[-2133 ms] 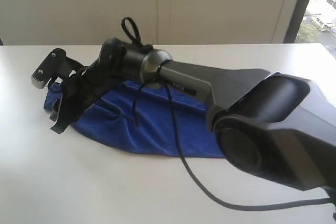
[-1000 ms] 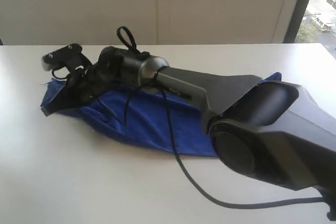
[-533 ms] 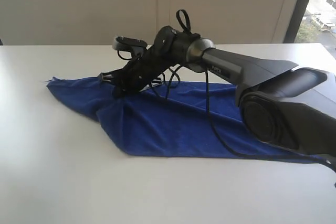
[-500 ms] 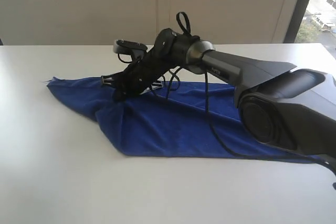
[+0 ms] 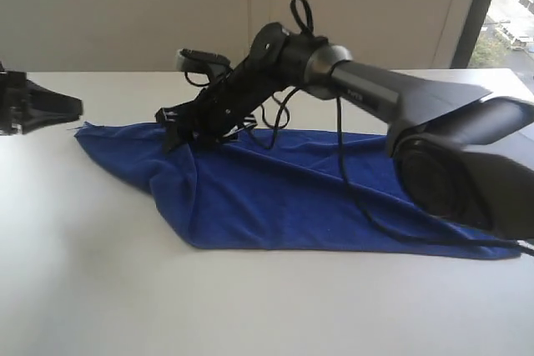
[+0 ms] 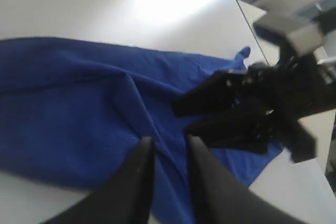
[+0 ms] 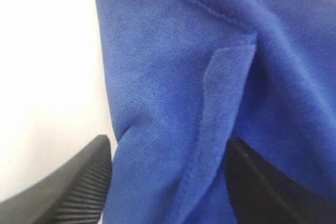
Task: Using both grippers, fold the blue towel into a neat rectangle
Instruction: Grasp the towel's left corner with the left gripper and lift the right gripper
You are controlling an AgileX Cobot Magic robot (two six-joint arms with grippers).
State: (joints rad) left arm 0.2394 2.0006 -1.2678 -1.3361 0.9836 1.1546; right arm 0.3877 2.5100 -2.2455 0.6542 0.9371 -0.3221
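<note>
Right wrist view: my right gripper [image 7: 168, 148] gapes wide over the blue towel [image 7: 157, 77]; in the left wrist view, my left gripper [image 6: 169, 142], slightly parted, holds nothing.

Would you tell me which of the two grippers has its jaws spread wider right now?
The right gripper: its fingers stand far apart above the blue towel, whereas the left gripper shows only a narrow gap between its fingers.
</note>
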